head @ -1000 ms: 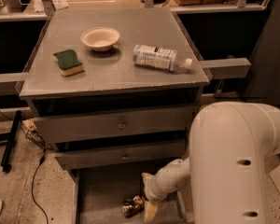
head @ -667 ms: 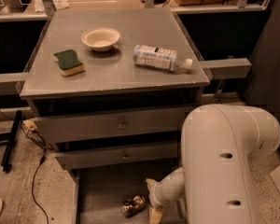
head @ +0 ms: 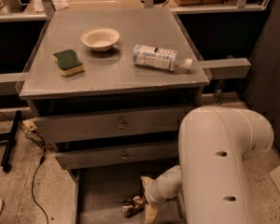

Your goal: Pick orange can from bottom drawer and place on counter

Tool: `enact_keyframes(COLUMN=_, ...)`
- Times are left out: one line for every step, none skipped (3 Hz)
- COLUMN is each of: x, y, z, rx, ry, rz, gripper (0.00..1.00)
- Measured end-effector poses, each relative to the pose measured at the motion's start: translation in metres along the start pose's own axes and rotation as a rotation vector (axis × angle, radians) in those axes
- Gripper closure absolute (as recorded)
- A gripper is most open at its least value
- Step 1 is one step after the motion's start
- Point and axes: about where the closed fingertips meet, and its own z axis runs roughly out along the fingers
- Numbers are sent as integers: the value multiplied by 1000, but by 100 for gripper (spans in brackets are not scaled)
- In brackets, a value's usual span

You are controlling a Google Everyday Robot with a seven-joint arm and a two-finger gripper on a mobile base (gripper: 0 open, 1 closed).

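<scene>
**Gripper position.** The gripper (head: pixel 148 212) was located inside the bottom drawer (head: pixel 100 192), at the lower edge of the camera view. It extended downward from the narrow wrist section of the arm (head: pixel 219 167). The large white arm housing occupied the right foreground and hid the right side of the drawer.

**Gripper state.** The gripper stood just beside the orange can (head: pixel 132 205), on the can's right. Contact with the can could not be confirmed. The gripper was open.

**Task object.** The orange can rested on the flat grey floor of the bottom drawer, near the middle of the visible floor. Its orientation could not be established.

**Cabinet.** The bottom drawer was pulled out beneath the top drawer (head: pixel 116 124) and the middle drawer (head: pixel 121 155). Each of these two carried a small round knob at its centre.

**Surface.** The surface (head: pixel 112 80) on top of the cabinet carried three items, all apart from one another:
- A white bowl (head: pixel 100 38) stood upright, left of centre and toward the rear.
- A green and yellow sponge (head: pixel 68 62) lay flat, forward and left of the bowl.
- A clear plastic bottle (head: pixel 156 58) with a white label lay on its side to the right of the bowl, cap pointing toward the right edge.

**Floor.** A dark cable (head: pixel 35 181) ran across the speckled floor to the left of the cabinet.
</scene>
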Motion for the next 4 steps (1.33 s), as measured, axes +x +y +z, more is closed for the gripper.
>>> enact_keyframes(x=-10, y=-18, z=22, rx=14, ry=-29, rz=-37, gripper=0)
enact_keyframes(x=-11, y=-28, z=43, rx=15, ry=-46, rz=-47, gripper=0)
enact_keyframes(x=-6, y=-29, z=62, rx=1, ry=-51, rz=-40, gripper=0)
enact_keyframes(x=0, y=-30, z=77, rx=-11, ry=-59, rz=-25, gripper=0)
